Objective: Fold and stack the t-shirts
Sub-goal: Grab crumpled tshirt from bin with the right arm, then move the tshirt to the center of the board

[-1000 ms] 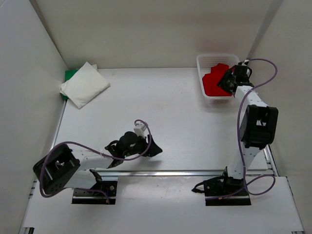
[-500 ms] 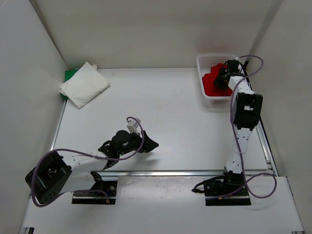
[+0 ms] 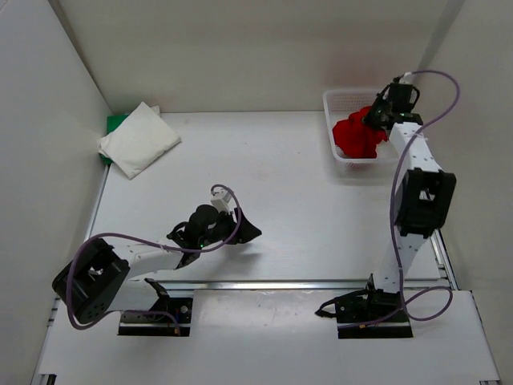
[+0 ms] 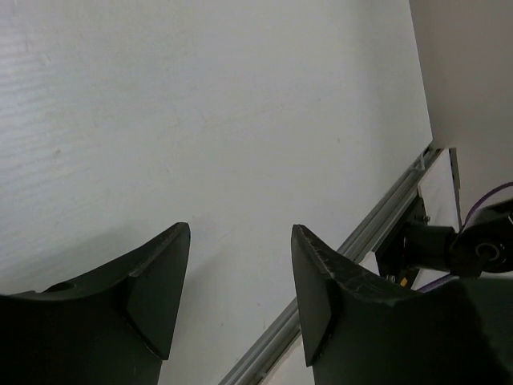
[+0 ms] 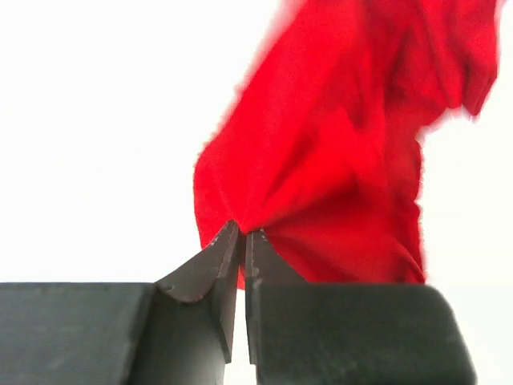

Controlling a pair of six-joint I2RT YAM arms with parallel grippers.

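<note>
Far-left corner of the desk [image 3: 264,172]: white t-shirt [image 3: 138,141], folded, lying on top of the green t-shirt [image 3: 115,123]. Only an edge of the green shows at the back, tight vs. the left wall [image 3: 48,120]. Both are well apart from either arm. Nothing btw that stack and the middle of the desk, so there's wide bare surface w/ room to move any way. A metal rail [image 3: 304,283] runs along the near edge.

Left tool [image 4: 240,241] is low over bare desk, front and left of centre, pointing right. Its fingers stand apart, fairly wide, w/ nothing btw them. The tips don't touch the desk.

Far-right corner: white mesh basket [image 3: 346,98], close to the back wall and near the right wall [image 3: 481,120], so there's little room on that side. The right arm reaches up along the desk's right edge to it.

Right tool [image 5: 239,234] is over the basket, fingers pressed together on a pinch of the red t-shirt [image 5: 337,160]. The cloth is bunched and crumpled, hanging from the pinch. In the top view its lower part is down in the basket.
</note>
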